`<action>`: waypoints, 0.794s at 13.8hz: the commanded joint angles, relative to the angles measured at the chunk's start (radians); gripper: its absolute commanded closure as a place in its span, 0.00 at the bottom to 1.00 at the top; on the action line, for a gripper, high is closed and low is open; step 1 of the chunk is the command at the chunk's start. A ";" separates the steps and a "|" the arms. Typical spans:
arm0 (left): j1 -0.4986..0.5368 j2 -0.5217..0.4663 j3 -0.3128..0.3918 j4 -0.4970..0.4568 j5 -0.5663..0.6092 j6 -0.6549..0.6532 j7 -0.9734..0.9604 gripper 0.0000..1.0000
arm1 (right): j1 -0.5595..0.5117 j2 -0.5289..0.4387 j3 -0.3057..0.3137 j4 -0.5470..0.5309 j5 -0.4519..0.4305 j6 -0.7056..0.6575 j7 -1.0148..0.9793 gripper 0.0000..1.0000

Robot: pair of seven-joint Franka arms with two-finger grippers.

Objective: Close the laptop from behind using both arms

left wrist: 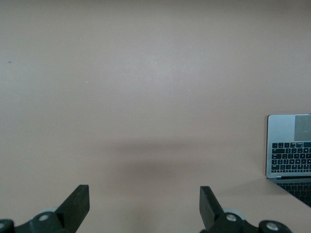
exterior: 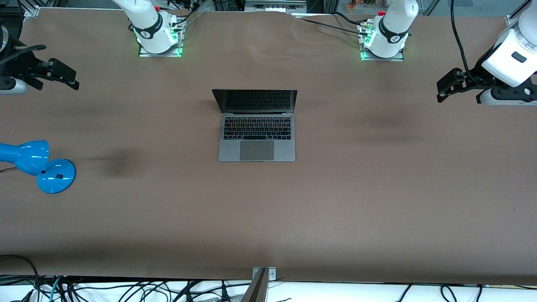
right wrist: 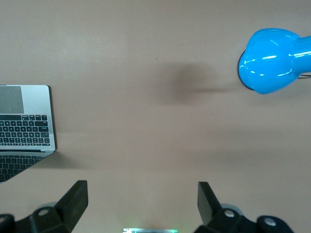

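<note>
You are looking at a blue desk lamp (exterior: 37,165) sitting at the right arm's end of the worktop (exterior: 377,201), its round base resting flat and its shade held up above it. Above that end, the right end effector (exterior: 63,77) is hanging in the air over bare worktop, well apart from everything, and its fingers (right wrist: 73,201) are standing spread wide with nothing between them. At the middle of the worktop, you are seeing the grey laptop (exterior: 256,126) sitting open, its keyboard and trackpad facing up, the trackpad edge nearer to the front camera and the dark screen standing up toward the robots' bases. Over the left arm's end, the left end effector (exterior: 449,86) is hovering likewise over bare worktop, its fingers (left wrist: 75,206) also parted and gripping nothing. Both arms are waiting well clear of the laptop.
</note>
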 commanded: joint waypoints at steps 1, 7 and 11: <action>0.003 0.007 0.000 0.023 -0.015 -0.005 0.012 0.00 | -0.008 -0.020 0.009 -0.007 -0.013 -0.014 0.002 0.00; 0.003 0.007 -0.001 0.023 -0.015 -0.004 0.011 0.00 | -0.008 -0.017 0.009 -0.006 -0.013 -0.009 0.000 0.00; 0.003 0.007 0.000 0.021 -0.015 -0.005 0.012 0.00 | -0.008 -0.017 0.009 -0.006 -0.011 -0.014 -0.009 0.00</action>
